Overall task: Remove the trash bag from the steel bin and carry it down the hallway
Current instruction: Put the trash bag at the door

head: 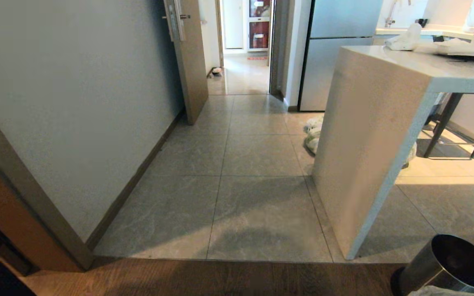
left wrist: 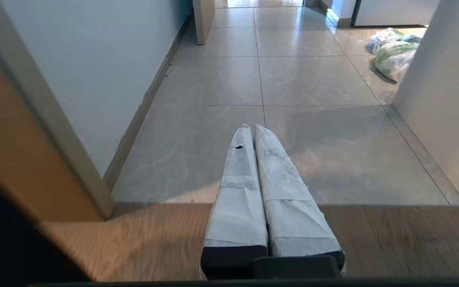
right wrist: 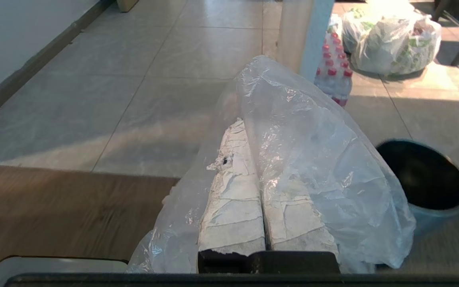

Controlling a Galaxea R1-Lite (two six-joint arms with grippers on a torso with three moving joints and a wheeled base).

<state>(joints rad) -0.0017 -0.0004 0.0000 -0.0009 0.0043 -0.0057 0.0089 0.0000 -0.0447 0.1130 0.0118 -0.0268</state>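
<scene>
Right gripper point(right wrist: 249, 131) clamped on the trash bag point(right wrist: 313, 167), clear plastic draped over the taped fingers point(right wrist: 233, 207). Steel bin point(head: 447, 263) just beside on the wood planks, mouth bare. Left gripper point(left wrist: 253, 127) pressed together, holding nothing, above the tile edge. Ahead, hallway point(head: 241, 135) tiles, a white counter point(head: 368, 135), grocery bags point(right wrist: 393, 44), bottled water point(right wrist: 333, 75).

Steel bin point(head: 447, 267) cut by head-view corner; trash bag point(right wrist: 313, 159) hides right pincer tips.
</scene>
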